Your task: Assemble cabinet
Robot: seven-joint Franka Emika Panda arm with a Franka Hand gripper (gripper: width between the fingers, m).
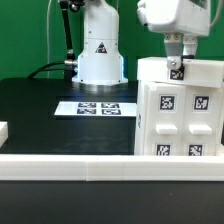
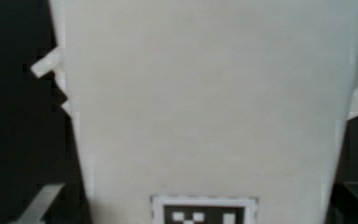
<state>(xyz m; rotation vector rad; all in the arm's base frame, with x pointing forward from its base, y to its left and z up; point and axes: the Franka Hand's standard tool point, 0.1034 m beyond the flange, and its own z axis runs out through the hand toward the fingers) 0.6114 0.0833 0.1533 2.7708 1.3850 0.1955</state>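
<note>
Cabinet (image 1: 180, 108) stands upright at approx 3 o'clock on the black table (image 1: 40, 110), looks largely assembled w/ tagged fronts on; what's left, can't tell. Gripper (image 1: 176, 62) sits at its top edge, closed on it. No readable text, only b/w tags; marker board (image 1: 97, 108) near 12.

A robotics lab: green backdrop (image 1: 30, 30), black table (image 1: 40, 110), fixed marker board (image 1: 98, 108), robot base (image 1: 100, 55).
</note>
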